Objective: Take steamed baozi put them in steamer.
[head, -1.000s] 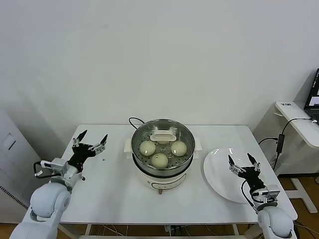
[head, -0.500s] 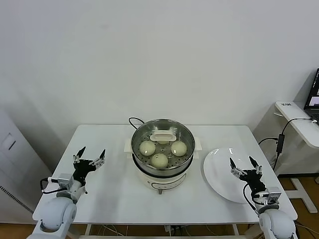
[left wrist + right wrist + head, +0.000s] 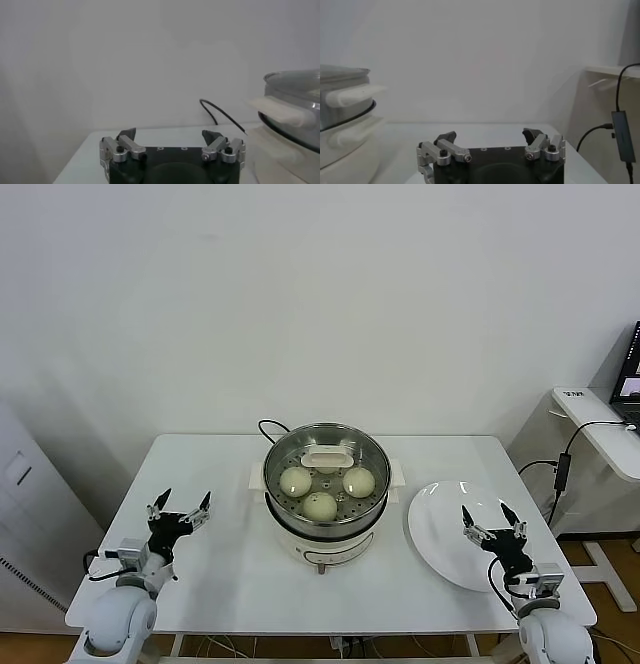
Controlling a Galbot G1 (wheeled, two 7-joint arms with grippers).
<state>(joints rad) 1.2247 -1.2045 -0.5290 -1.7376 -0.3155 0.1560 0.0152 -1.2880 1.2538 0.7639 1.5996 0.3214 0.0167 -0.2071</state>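
We see steamer (image 3: 326, 484) at tabletop (image 3: 230, 574) centre, glass lid on. Three steamed baozi (image 3: 320, 506) visible inside basket, around white handle piece; fourth we cannot make out. White plate (image 3: 445, 534) bare, near right edge. Left claw (image 3: 179, 511) over left edge, fingers spread, holds nothing. Right claw (image 3: 493, 523) over plate's near-right rim, fingers spread, holds nothing.

Bright, even light; hazy, soft wrist views.
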